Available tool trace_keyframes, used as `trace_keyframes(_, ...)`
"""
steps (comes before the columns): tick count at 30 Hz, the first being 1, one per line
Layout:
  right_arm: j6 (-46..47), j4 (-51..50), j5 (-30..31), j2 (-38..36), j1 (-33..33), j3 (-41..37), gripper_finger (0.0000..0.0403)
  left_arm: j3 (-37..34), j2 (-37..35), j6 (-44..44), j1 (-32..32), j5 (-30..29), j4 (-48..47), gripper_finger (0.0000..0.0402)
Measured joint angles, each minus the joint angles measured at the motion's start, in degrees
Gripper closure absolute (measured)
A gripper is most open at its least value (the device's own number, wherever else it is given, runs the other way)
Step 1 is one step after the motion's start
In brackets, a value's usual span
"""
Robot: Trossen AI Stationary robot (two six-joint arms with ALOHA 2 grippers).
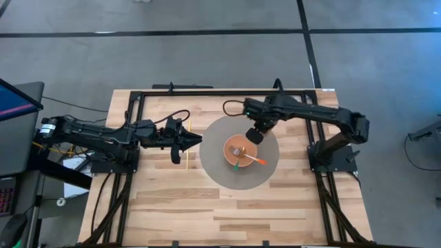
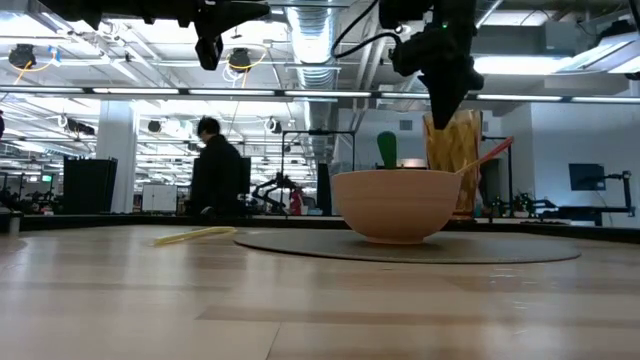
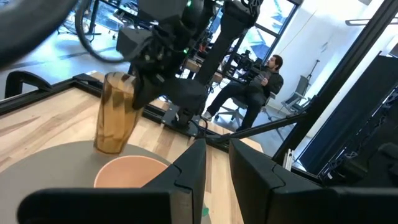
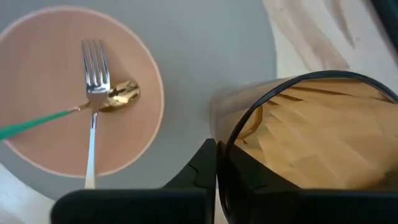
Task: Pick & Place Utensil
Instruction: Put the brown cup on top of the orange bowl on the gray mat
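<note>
A salmon bowl (image 1: pixel 240 152) sits on a round grey mat (image 1: pixel 213 165). It holds a silver fork (image 4: pixel 93 81) with an orange handle and a gold spoon with a green handle (image 4: pixel 121 94). A yellow utensil (image 1: pixel 186 158) lies flat on the wood left of the mat. My right gripper (image 1: pixel 255 135) is shut on an amber see-through cup (image 4: pixel 311 130) just beyond the bowl. My left gripper (image 1: pixel 196 140) hovers open above the table at the mat's left edge, over the yellow utensil, touching nothing. My right gripper (image 4: pixel 216 155) holds the amber cup by its rim (image 4: pixel 231 140) on the side facing the bowl. One finger is inside the cup and one (image 4: pixel 202 165) outside. The fingers come from above, pointing down. The cup stands about upright with its base (image 3: pixel 109 148) on the grey mat.
The bowl stands right beside the cup. Black frame rails (image 1: pixel 207 92) run along the table's far edge and sides. Bare wood (image 1: pixel 227 213) stretches across the near half. People (image 2: pixel 215 175) are in the room beyond the table.
</note>
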Motion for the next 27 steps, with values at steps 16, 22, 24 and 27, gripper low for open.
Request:
trace_keyframes(16, -3.58, 1.02, -0.22, 5.63, 2.56, 0.11, 0.0394, 0.00, 0.00, 0.02, -0.02, 0.02, -0.02, 0.0330)
trace_keyframes(22, -5.37, 2.54, 0.21, 4.32, 2.50, 1.53, 0.0398, 0.00, 0.00, 0.02, -0.02, 0.01, -0.02, 0.0330)
trace_keyframes(24, -6.68, 4.23, 0.31, 3.48, 2.32, 2.09, 0.0397, 0.00, 0.00, 0.02, -0.02, 0.02, -0.02, 0.0330)
trace_keyframes(27, -9.48, 9.80, 0.22, 2.77, 1.52, 2.51, 0.0395, 0.00, 0.00, 0.02, -0.02, 0.01, -0.02, 0.0330)
